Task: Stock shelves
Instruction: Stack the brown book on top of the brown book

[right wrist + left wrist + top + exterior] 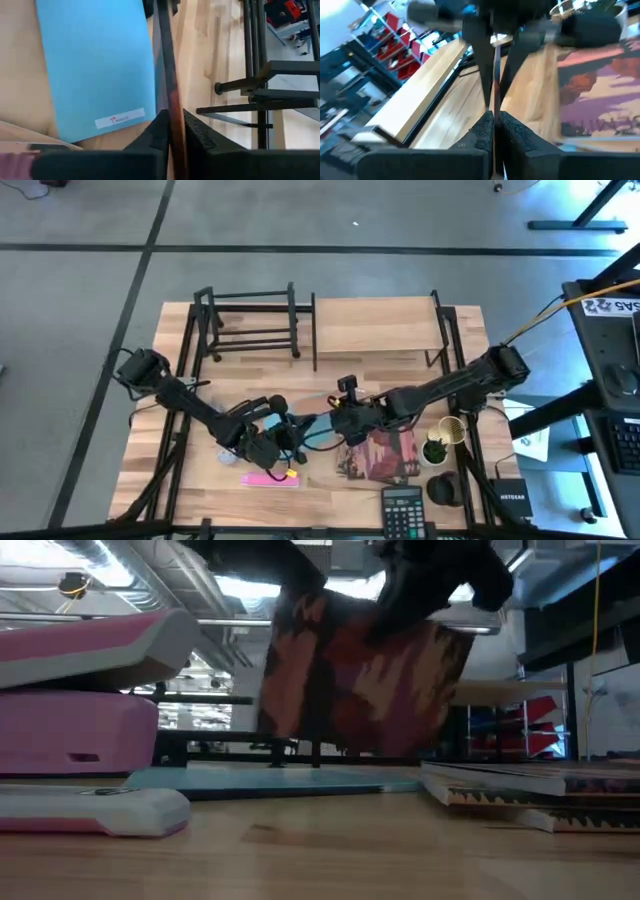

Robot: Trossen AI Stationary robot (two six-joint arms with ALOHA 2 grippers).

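Book [360, 670] – upright, edges pinched btwn left gripper [492, 127] & right gripper [172, 127].

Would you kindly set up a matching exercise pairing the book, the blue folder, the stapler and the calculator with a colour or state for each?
Things:
1. book
2. blue folder
3. stapler
4. calculator

Colour or state:
a. pink
b. lying flat on the table
c. held upright, pinched by the left end effector and the right end effector
d. black, at the table's edge

Pairs: 1-c, 2-b, 3-a, 4-d
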